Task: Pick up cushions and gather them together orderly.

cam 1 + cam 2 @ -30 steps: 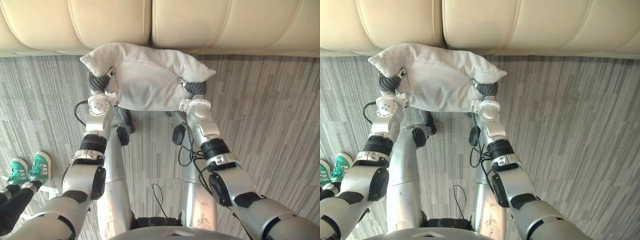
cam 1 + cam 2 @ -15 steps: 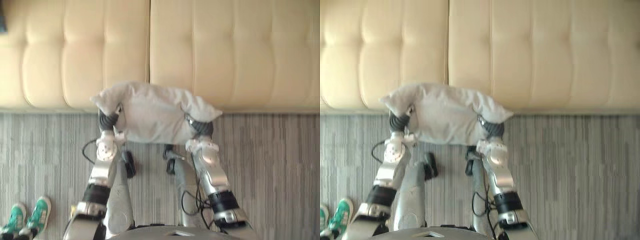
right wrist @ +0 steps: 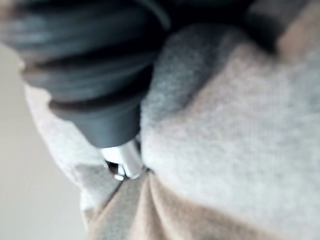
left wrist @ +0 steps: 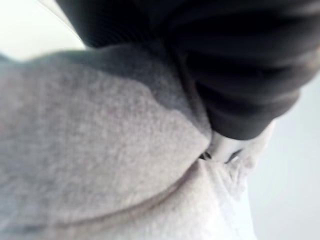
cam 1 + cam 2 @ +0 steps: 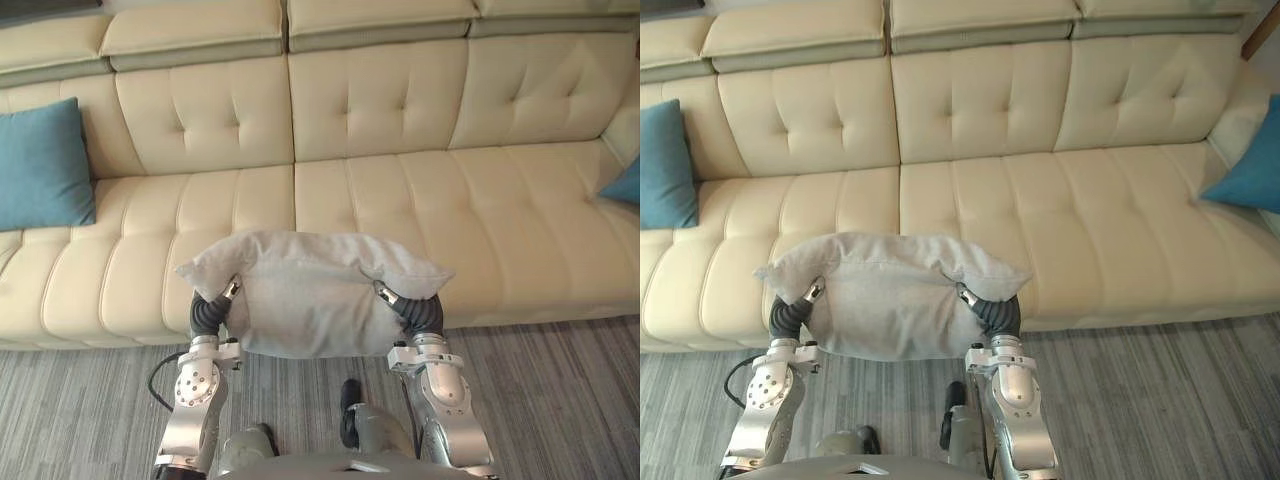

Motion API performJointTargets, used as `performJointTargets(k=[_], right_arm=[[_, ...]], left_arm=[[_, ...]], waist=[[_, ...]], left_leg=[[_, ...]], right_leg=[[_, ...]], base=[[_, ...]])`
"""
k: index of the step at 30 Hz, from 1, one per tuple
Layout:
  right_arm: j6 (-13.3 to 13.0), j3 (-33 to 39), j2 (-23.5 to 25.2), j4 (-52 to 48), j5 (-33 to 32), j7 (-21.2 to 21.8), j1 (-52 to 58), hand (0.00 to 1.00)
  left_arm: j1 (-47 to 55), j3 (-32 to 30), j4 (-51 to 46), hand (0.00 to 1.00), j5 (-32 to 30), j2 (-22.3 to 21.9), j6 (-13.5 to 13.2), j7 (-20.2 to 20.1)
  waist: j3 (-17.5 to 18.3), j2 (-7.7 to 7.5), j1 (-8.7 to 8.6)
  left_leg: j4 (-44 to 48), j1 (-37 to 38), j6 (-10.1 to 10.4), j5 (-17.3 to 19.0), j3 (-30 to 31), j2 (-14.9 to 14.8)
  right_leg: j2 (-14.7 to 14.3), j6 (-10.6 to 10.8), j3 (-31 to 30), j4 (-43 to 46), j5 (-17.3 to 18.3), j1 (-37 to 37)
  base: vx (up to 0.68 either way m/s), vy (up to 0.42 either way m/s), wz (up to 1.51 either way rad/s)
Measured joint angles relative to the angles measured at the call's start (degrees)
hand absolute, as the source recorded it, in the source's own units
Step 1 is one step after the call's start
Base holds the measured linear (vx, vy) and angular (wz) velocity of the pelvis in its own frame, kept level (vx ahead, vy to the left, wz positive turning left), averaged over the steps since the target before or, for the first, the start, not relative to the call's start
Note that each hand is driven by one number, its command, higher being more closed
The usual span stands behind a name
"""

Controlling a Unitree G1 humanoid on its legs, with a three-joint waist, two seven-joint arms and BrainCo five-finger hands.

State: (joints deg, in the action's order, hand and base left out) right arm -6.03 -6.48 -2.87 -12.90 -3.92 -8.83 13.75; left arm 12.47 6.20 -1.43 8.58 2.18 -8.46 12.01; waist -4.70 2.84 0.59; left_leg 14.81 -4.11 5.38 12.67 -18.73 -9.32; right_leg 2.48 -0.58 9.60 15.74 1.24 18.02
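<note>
I hold a grey cushion (image 5: pixel 310 300) between both hands, in front of the seat edge of a cream sofa (image 5: pixel 400 200). My left hand (image 5: pixel 208 312) presses into the cushion's left side and my right hand (image 5: pixel 420 312) into its right side, each sunk in the fabric. The left wrist view has the dark cover of the left hand (image 4: pixel 235 75) against the grey cushion (image 4: pixel 100 150). The right wrist view has the right hand (image 3: pixel 90 75) buried in the same cushion (image 3: pixel 240 125). A blue cushion (image 5: pixel 40 165) leans at the sofa's left end, another blue cushion (image 5: pixel 1250 160) at its right end.
The sofa spans the whole width, with bare seat cushions in the middle. Grey striped carpet (image 5: pixel 560 400) lies in front of it.
The camera has tilted up from the floor to the sofa. The grey cushion stays clamped between both hands and now sits higher, level with the seat front. A person's green shoes have left the view.
</note>
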Motion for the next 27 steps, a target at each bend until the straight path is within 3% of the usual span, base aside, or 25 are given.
performJointTargets(k=[7,11,15,17,18,19,20,21,23,24,25,26,27], right_arm=[[0.0,0.7,-0.1,3.1,2.1,0.1,0.1,1.00],[0.0,0.9,-0.6,4.1,2.1,0.2,0.1,1.00],[0.0,-0.1,-1.2,4.8,2.1,0.2,0.2,1.00],[0.0,-0.4,-1.4,2.6,2.1,0.1,1.4,1.00],[0.0,-0.6,-2.0,-0.8,2.1,0.1,2.4,1.00],[0.0,-0.7,-1.9,-3.4,2.1,0.0,3.7,1.00],[0.0,-0.9,-2.0,-6.1,2.1,0.0,4.5,1.00],[0.0,-1.3,-2.8,-6.9,2.1,0.0,4.6,1.00],[0.0,-1.6,-3.5,-8.3,2.1,-0.1,4.5,1.00],[-0.1,-1.6,-4.0,-9.0,2.1,-0.2,4.1,1.00],[-0.4,-2.1,-2.6,-8.6,2.1,-0.2,2.9,1.00],[-0.3,-2.5,-1.7,-8.6,2.1,-0.1,2.6,1.00],[0.0,-2.5,-2.5,-7.2,2.1,-0.2,2.4,1.00]], left_arm=[[0.7,1.2,6.4,1.00,-0.1,0.4,0.5,-1.5],[0.7,1.6,6.7,1.00,-0.4,1.7,0.6,-2.4],[1.3,1.3,6.4,1.00,-0.3,2.3,0.7,-2.3],[3.6,1.3,3.2,1.00,-0.3,2.1,0.7,-2.4],[4.5,1.2,0.6,1.00,-0.3,1.6,0.5,-2.4],[5.4,1.3,-1.6,1.00,-0.3,2.2,0.5,-2.4],[5.4,1.1,-3.6,1.00,-0.2,2.7,0.4,-2.5],[6.3,1.0,-3.9,1.00,-0.2,1.9,0.5,-2.4],[7.9,1.1,-4.0,1.00,0.0,0.7,0.5,-2.4],[8.6,1.1,-4.4,1.00,0.1,-0.7,0.5,-2.5],[8.7,0.2,-6.7,1.00,0.1,0.5,-0.1,-2.6],[8.1,-0.4,-6.2,1.00,0.2,1.5,-0.5,-2.5],[7.5,-0.4,-4.5,1.00,0.2,0.7,0.5,-2.5]], waist=[[1.4,-0.01,-1.08],[1.4,-0.04,-1.43],[-0.4,-0.94,-0.80],[-1.2,-0.15,-0.33],[-2.0,1.12,0.78],[-2.5,0.07,0.57],[-3.6,-1.33,0.12],[-3.7,-1.22,0.06],[-3.3,0.18,1.13],[-2.5,2.49,1.95],[-3.5,0.24,2.47],[-4.3,-1.65,2.65],[-5.1,-1.55,2.32]], left_leg=[[-6.1,4.3,-0.7,-2.8,2.0,1.8],[-5.6,2.5,-1.4,-3.2,2.9,2.7],[6.0,-1.6,-2.6,-2.4,3.0,1.8],[16.0,-5.7,-3.1,-2.2,2.7,-0.8],[19.5,-8.0,-4.6,-1.6,1.6,-3.6],[23.3,-9.2,-5.8,-0.9,0.8,-3.7],[28.9,-10.5,-5.9,-0.2,0.1,-4.1],[32.0,-11.6,-5.9,-0.5,0.0,-5.4],[29.0,-13.5,-6.0,2.2,-0.8,-5.9],[18.3,-13.2,-4.7,3.9,-2.0,-6.1],[13.2,-10.3,-0.7,2.2,-3.0,-4.7],[17.2,-10.8,0.8,1.9,-3.3,-5.0],[19.4,-13.7,0.8,3.6,-0.3,-5.0]], right_leg=[[0.0,0.7,0.3,-4.7,-1.6,-4.3],[0.4,1.1,0.3,-6.8,-3.4,-4.0],[1.6,1.1,-0.9,-4.5,-1.0,-3.7],[0.5,0.9,-1.0,-4.9,-0.7,-4.3],[-0.3,-0.1,-0.2,2.3,2.3,-2.4],[1.8,-0.4,0.6,12.2,7.1,-0.4],[3.5,0.1,0.3,16.9,14.2,-0.2],[2.7,0.0,0.1,16.9,14.9,-0.7],[1.6,0.0,-0.1,12.6,14.7,-1.3],[-1.7,-0.7,1.2,10.7,14.6,-1.5],[0.5,-0.4,2.4,19.1,19.4,-2.2],[0.9,-0.8,1.2,16.4,20.3,-5.8],[0.2,-0.9,0.6,14.8,20.1,-7.1]], base=[[0.06,0.026,0.07],[-0.03,0.032,0.05],[-0.09,0.019,-0.04],[-0.08,-0.006,-0.23],[0.02,-0.052,-0.11],[0.07,-0.074,0.26],[-0.03,-0.075,0.44],[-0.05,-0.082,0.22],[-0.02,-0.038,-0.18],[0.12,-0.070,-0.39],[0.15,-0.101,-0.34],[0.12,-0.086,-0.07],[0.04,-0.016,0.07]])
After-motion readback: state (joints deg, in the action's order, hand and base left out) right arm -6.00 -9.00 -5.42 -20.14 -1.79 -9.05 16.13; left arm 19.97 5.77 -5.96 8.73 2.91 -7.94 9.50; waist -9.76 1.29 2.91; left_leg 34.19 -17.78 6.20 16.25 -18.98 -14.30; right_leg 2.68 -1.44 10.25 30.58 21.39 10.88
